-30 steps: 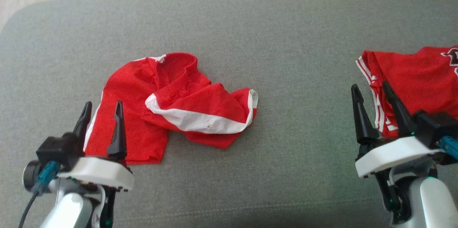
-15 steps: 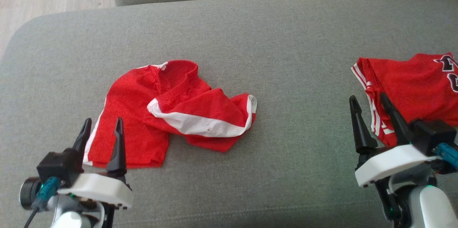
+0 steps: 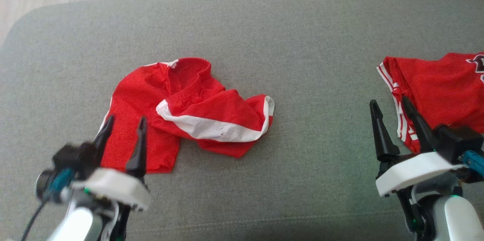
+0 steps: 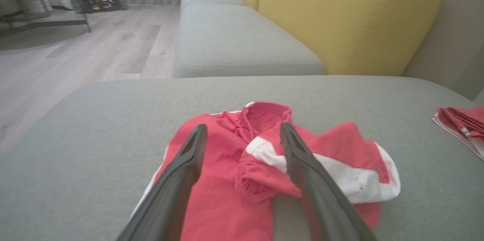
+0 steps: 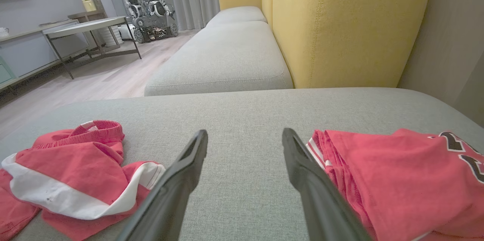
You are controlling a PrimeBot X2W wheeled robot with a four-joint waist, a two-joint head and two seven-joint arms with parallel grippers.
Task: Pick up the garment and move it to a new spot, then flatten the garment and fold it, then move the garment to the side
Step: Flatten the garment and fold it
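The crumpled red garment (image 3: 189, 112) with its white band lay left of centre in the head view, on the grey cushion (image 3: 287, 36). The left tool (image 3: 126, 118), at the lower left, had its fingers apart over the garment's near left edge and held nothing (whether the tips touched the cloth I cannot tell). The right tool (image 3: 389, 101), at the lower right, was likewise spread and empty, just beside a red jersey (image 3: 438, 86) at the right edge.
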